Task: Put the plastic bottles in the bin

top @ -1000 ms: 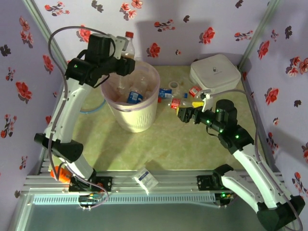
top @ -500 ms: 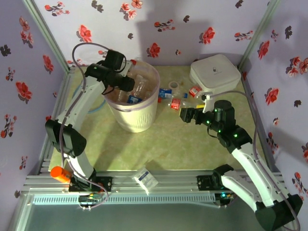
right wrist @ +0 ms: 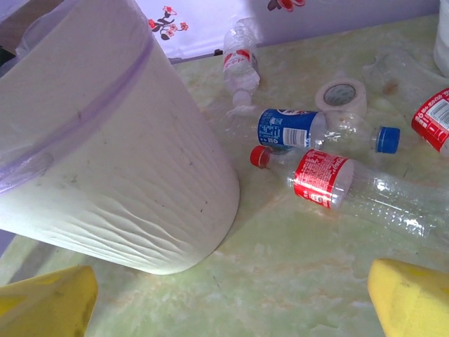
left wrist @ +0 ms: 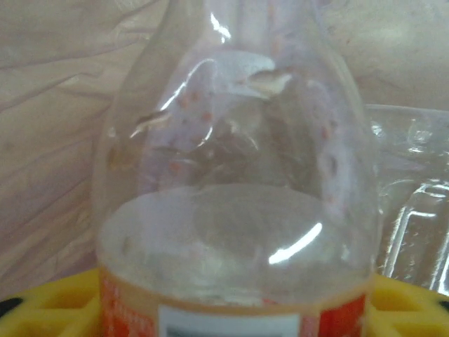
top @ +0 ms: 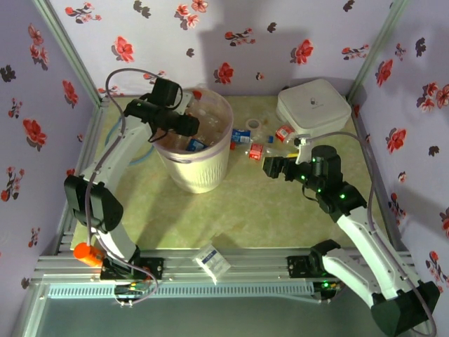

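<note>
Describer: Left arm has come down. A second ago it held a red-capped bottle high over the bin's far rim. Now the left gripper (top: pixel 186 124) reaches over the left rim into the mouth of the bin (top: pixel 210 175).

Listener: Has it let go?

Describer: I cannot tell. The left wrist camera shows the clear bottle (left wrist: pixel 235 210) close up. It has a red label and stands between the yellow fingers (left wrist: pixel 49 305), with the pinkish bag lining (left wrist: pixel 56 140) behind it. Whether the fingers press it or have slackened is not visible.

Listener: What does that mean for the job?

Describer: The drop looks close. This bottle is already inside the bin's mouth, above the dropped bottles (top: pixel 195 144) lying further down.

Listener: And the other arm?

Describer: It has barely shifted. The right gripper (top: pixel 269 168) hovers well above the table (top: pixel 252 210), right of the bin. Its fingers are wide apart with nothing between them. Just ahead lie a red-labelled bottle (right wrist: pixel 330 179) and a blue-labelled bottle (right wrist: pixel 291 128). A third bottle (right wrist: pixel 240 53) lies farther off, near the far wall. Those are not yet collected, so I judge the task unfinished.
</note>
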Motion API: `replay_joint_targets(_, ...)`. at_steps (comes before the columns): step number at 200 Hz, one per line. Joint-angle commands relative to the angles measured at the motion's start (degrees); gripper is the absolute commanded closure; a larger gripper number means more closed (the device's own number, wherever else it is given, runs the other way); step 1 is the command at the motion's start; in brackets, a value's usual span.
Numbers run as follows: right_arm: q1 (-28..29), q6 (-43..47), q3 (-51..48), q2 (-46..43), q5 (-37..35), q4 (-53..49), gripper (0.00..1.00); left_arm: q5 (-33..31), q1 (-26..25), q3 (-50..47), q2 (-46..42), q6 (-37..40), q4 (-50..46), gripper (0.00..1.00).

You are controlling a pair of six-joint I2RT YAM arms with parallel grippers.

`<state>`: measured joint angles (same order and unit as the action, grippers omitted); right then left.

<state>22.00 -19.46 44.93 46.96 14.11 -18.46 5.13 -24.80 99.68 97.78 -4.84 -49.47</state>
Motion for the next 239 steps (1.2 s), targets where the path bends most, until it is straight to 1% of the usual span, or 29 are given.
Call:
replay_joint_targets(1,-0.59,0.30,-0.43,0.19,-0.84,-0.15,0.01,2.95,-0.38,0.33,-0.90,-0.87,-0.76,0.27)
replay_joint_targets(18,-0.73,0.32,-0.45,0.38,-0.75,-0.09,0.01,2.30,-0.34,2.12,-2.93,-0.32,-1.44,0.20)
replay_joint_targets(39,-0.77,-0.04,-0.45,0.68,-0.55,0.11,0.01,0.56,-0.19,3.96,-4.54,-0.03,-1.58,0.20)
replay_joint_targets(59,-0.80,-0.26,-0.24,1.18,-0.49,0.28,0.01,0.24,-0.08,4.56,-4.79,-0.20,-1.10,0.26)
replay_joint_targets(87,-0.78,-0.74,-0.34,1.45,-0.53,0.36,0.01,0.24,-0.05,2.67,-4.80,-0.52,1.63,0.35)
replay_joint_targets(133,-0.81,-1.26,0.23,2.52,-0.51,0.05,0.01,0.57,-0.12,-2.14,-3.10,-2.06,6.05,0.61)
replay_joint_targets(161,-0.81,-1.34,-0.03,2.80,-0.80,-0.02,0.01,0.67,-0.97,-7.02,-4.20,-3.52,8.06,0.67)
replay_joint_targets(191,-0.76,-1.54,-0.43,3.87,-1.76,0.00,0.01,0.68,-2.45,-14.30,-5.14,-5.36,10.61,0.72)
replay_joint_targets(210,-0.81,-1.97,0.19,4.95,-4.29,-1.53,0.01,0.59,-2.71,-18.50,-4.96,-6.94,12.61,0.76)
replay_joint_targets(239,-1.37,-3.28,1.12,5.82,-10.61,-5.55,0.01,-0.38,-2.73,-22.14,-5.66,-8.07,15.01,0.77)
